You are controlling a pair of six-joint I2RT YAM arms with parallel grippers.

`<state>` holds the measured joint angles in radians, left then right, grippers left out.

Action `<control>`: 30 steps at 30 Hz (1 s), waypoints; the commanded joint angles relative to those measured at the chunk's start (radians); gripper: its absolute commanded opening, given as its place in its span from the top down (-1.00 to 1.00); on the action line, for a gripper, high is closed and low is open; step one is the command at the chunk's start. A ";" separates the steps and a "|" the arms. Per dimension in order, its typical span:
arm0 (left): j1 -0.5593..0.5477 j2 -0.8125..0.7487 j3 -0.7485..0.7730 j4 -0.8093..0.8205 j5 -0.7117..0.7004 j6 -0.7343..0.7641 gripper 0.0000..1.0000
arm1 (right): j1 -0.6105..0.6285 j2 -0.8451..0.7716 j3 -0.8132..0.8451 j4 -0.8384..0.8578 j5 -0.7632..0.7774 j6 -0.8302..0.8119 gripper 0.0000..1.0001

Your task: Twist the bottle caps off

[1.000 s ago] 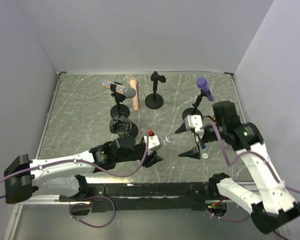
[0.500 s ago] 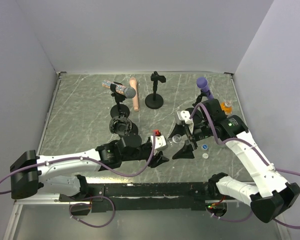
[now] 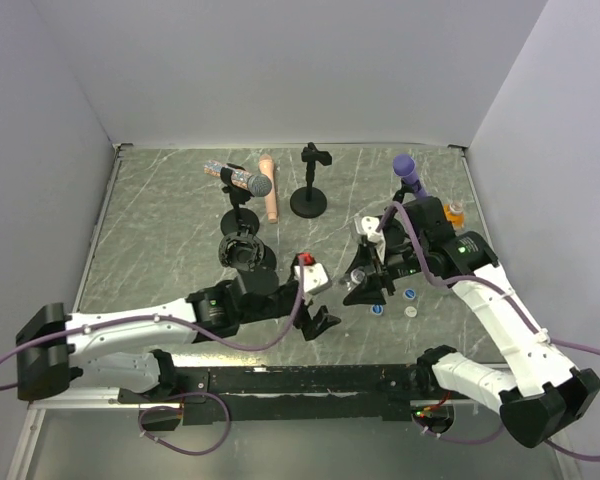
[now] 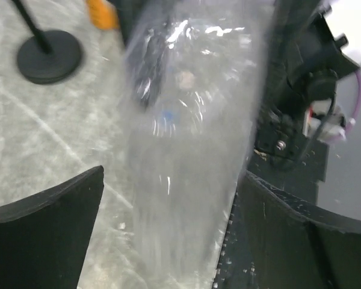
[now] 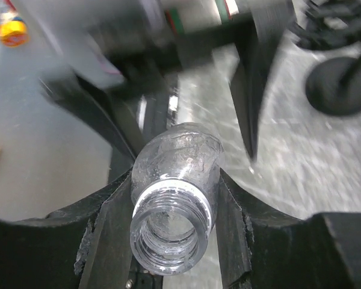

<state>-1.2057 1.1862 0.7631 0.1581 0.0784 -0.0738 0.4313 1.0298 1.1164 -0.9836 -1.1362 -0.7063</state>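
- While the right claw point(image 5: 168, 232) clamps the uncapped clear bottle point(image 5: 175, 161), the left claw point(image 3: 320, 322) gapes wide beside it.
- Three bottle caps point(image 3: 409, 294) lie on the bench point(image 3: 160, 230), right of the bottle.

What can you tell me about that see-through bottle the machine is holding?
The clear bottle is small, see-through plastic, its shoulder dented and crumpled. Its threaded mouth is open, no cap on it, with a white ring round the neck. The right gripper is shut on it near the neck, mouth facing that wrist camera. The left gripper stands open around its body; blur hides whether it touches.
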 commanded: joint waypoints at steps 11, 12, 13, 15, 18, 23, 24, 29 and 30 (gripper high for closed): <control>0.008 -0.345 -0.031 -0.196 -0.290 -0.057 -0.93 | -0.503 -0.079 -0.079 0.078 0.516 0.013 0.15; 0.008 -0.356 -0.038 -0.196 -0.296 -0.058 -0.93 | -0.531 -0.071 -0.089 0.104 0.551 0.017 0.14; 0.008 -0.365 -0.039 -0.195 -0.299 -0.063 -0.93 | -0.561 -0.063 -0.098 0.124 0.570 0.015 0.14; 0.008 -0.375 -0.044 -0.192 -0.304 -0.067 -0.93 | -0.601 -0.034 -0.104 0.175 0.605 0.025 0.14; 0.008 -0.378 -0.044 -0.190 -0.304 -0.072 -0.93 | -0.637 0.004 -0.102 0.229 0.619 0.045 0.14; 0.008 -0.378 -0.044 -0.193 -0.301 -0.075 -0.93 | -0.643 0.078 -0.089 0.261 0.604 0.074 0.12; 0.008 -0.379 -0.047 -0.192 -0.299 -0.073 -0.93 | -0.643 0.091 -0.089 0.267 0.602 0.080 0.11; 0.008 -0.387 -0.054 -0.193 -0.296 -0.081 -0.93 | -0.644 0.124 -0.116 0.295 0.601 0.097 0.08; 0.008 -0.390 -0.057 -0.193 -0.296 -0.081 -0.93 | -0.646 0.130 -0.124 0.307 0.601 0.099 0.07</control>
<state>-1.2007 0.8196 0.7197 -0.0402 -0.2077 -0.1356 -0.2077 1.1492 1.0073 -0.7452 -0.5385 -0.6361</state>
